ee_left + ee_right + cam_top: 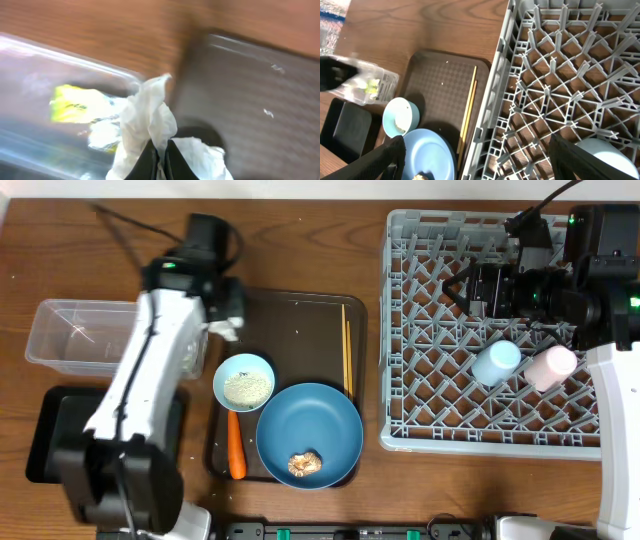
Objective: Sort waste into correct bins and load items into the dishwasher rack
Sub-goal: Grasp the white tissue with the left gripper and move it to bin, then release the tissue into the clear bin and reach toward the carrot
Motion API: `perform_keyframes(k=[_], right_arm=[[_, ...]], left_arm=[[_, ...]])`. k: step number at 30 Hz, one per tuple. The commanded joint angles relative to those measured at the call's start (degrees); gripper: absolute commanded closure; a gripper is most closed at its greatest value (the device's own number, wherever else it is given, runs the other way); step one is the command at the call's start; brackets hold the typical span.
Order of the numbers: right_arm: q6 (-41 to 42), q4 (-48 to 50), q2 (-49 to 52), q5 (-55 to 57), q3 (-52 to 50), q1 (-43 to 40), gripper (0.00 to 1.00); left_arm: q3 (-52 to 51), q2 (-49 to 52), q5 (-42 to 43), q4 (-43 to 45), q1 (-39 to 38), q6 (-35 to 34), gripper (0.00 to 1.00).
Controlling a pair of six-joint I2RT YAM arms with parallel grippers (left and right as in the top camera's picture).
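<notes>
My left gripper (161, 162) is shut on the crumpled white wrapper (150, 115), held above the edge of the clear tub (75, 335). A green-yellow packet (75, 104) lies inside the tub. My right gripper (475, 160) is open and empty above the grey dishwasher rack (430, 435). The light blue cup (496, 362) and pale pink cup (551, 366) lie in the rack. On the brown serving tray (300, 320) are the chopsticks (347, 350), a bowl of rice (245, 383), the carrot (236, 445) and the blue plate (320, 425) with a brown food lump (305, 464).
The shallow black tray (45, 435) sits at the front left, partly under my left arm. The rack fills the right half of the wooden table (300, 240).
</notes>
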Motion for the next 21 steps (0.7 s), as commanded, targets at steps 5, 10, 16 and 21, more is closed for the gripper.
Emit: perform_keyframes(k=[5,10,16,21], right_arm=[[0.5,0.2,0.1,0.0,0.0,0.5,0.15],[0.5,0.1,0.1,0.0,0.0,0.5,0.11],[0.5,-0.3,0.1,0.0,0.0,0.5,0.05],[0.5,-0.1,0.1,0.0,0.0,0.5,0.01]], left_arm=[[-1.5,3.1,-3.3,4.2,13.5,-10.1,0.93],[-1.1,3.3,12.3,7.4,16.7,0.3,0.59],[1.2,1.3,12.6,-1.8,15.7,1.1,0.51],[1.2,-3.2,15.6,-8.4,10.6,6.6,0.51]])
